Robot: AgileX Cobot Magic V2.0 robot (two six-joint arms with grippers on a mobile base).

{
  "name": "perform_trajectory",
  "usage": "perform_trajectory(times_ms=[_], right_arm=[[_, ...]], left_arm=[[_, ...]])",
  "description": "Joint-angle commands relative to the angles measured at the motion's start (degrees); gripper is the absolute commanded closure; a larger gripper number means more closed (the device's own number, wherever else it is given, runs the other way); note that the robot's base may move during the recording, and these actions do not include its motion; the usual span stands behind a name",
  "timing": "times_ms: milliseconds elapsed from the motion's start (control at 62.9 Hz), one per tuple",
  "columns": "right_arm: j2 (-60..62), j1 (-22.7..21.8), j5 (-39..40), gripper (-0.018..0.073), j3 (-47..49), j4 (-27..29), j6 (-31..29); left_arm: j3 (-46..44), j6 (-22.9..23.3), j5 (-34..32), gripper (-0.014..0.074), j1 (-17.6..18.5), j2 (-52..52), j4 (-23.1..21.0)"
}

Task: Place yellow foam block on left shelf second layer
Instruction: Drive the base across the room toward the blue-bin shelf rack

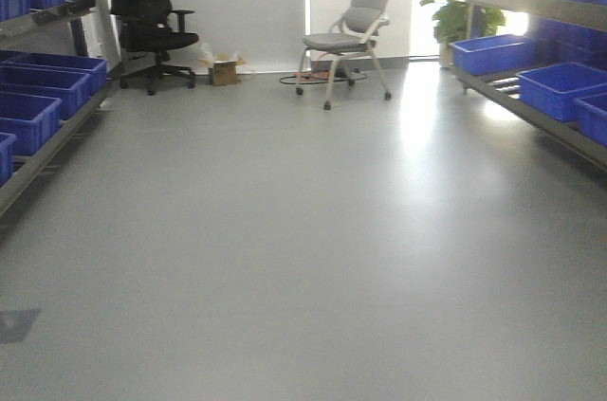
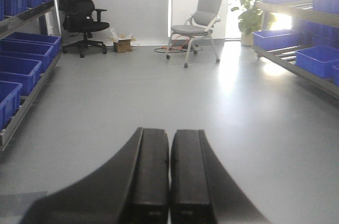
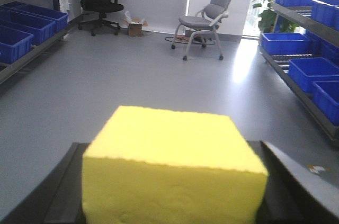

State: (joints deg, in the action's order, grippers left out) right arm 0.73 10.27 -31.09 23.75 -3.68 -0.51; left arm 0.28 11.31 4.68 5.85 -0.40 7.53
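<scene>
yellow block [image 3: 175, 150] clamped in right end effector [image 3: 172, 181]; left end effector [image 2: 169, 181] closed, empty. soft foam could slip loose from a jolt on the way to the left shelf [image 1: 59, 140].

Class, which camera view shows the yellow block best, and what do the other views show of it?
The right wrist view: the block fills the foreground, held in the right hand. The front and left wrist views show none of it; the latter has the shut left hand in front.

right gripper [image 3: 172, 192] | fingers [image 3: 63, 192] clamp yellow foam block [image 3: 175, 168] | above grey floor [image 3: 132, 75]
</scene>
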Motion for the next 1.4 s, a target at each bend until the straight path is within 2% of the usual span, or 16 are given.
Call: perform_trajectory(times_ms=[0,1384], right_arm=[[-1.3,-0.2,5.1,0.0278,1.5,-0.5,-0.3],[-1.3,-0.2,5.1,0.0278,1.5,-0.5,-0.3]], left_arm=[[1.6,0.2,-5.0,0.046,0.1,-0.8,-0.4],[1.6,0.2,-5.0,0.046,0.1,-0.8,-0.4]])
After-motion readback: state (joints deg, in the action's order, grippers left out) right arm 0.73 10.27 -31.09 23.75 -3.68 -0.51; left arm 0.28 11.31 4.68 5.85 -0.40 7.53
